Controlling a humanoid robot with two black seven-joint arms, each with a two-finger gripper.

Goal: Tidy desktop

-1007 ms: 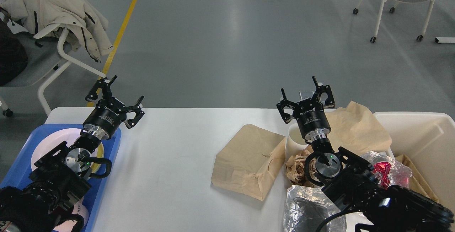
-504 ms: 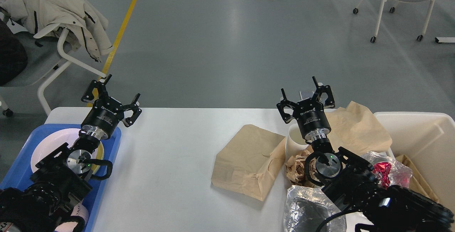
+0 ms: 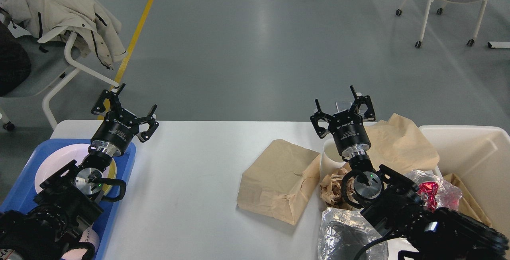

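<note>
left gripper [image 3: 124, 106] apart, empty, has drifted toward 9 o'clock over tray [image 3: 24, 196], now still | right gripper [image 3: 343, 108] apart, empty, unmoved | bags [image 3: 279, 178] remain on desktop [image 3: 187, 172], tidying unfinished

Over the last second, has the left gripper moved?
Yes. The left gripper drifted slightly left, toward the desktop corner and the white chair leg; jaws stay open.

Both arms are reaching forward and upward. The left gripper [image 3: 124, 108] and right gripper [image 3: 343, 108] are gaping wide, holding nothing.
</note>
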